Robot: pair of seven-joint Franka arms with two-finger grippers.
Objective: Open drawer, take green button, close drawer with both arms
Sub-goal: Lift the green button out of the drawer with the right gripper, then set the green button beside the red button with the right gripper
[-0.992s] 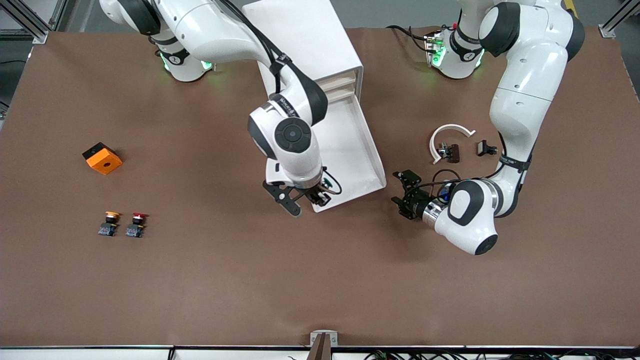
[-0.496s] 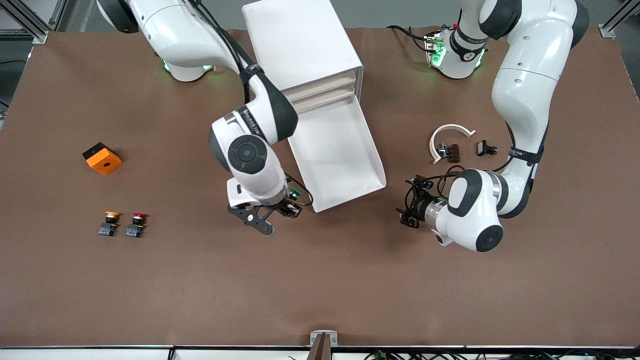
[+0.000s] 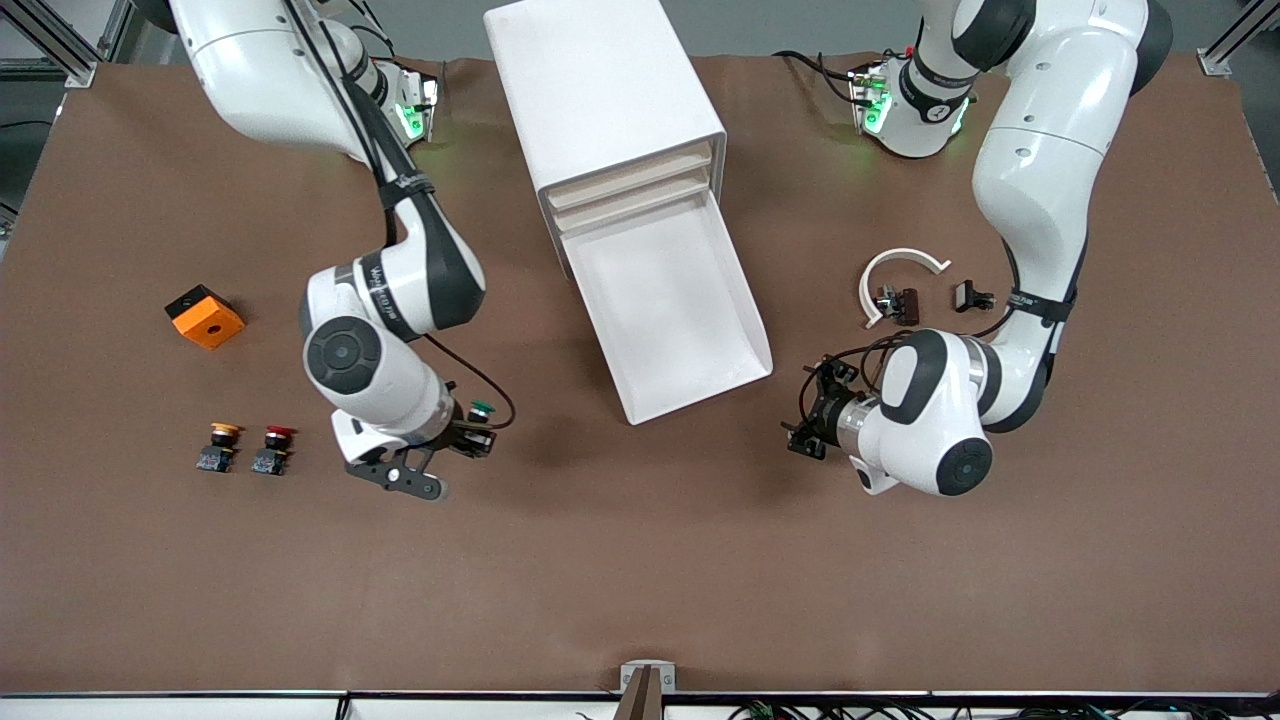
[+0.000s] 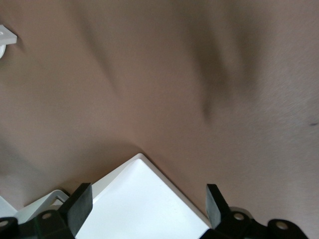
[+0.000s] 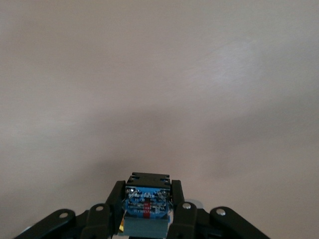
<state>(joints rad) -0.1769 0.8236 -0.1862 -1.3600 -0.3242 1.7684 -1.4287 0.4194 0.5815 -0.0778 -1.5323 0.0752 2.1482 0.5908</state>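
Note:
The white drawer (image 3: 700,392) stands pulled far out of the white cabinet (image 3: 600,90), and its tray is empty. My right gripper (image 3: 468,438) is shut on the green-capped button (image 3: 481,408) and holds it above the brown table, between the drawer and the yellow and red buttons. In the right wrist view the button's black-and-blue base (image 5: 147,203) sits between the fingers of the right gripper (image 5: 147,211). My left gripper (image 3: 806,412) is open and empty, low beside the drawer's front corner at the left arm's end. In the left wrist view that corner (image 4: 144,194) shows between the fingers of the left gripper (image 4: 148,200).
A yellow-capped button (image 3: 222,445) and a red-capped button (image 3: 272,448) stand toward the right arm's end, with an orange block (image 3: 204,316) farther from the camera. A white curved piece (image 3: 895,265) and two small dark parts (image 3: 900,303) (image 3: 970,296) lie near the left arm.
My right gripper has carried the green button out from the drawer's front edge toward the right arm's end of the table. My left gripper has turned and shifted slightly beside the drawer's corner.

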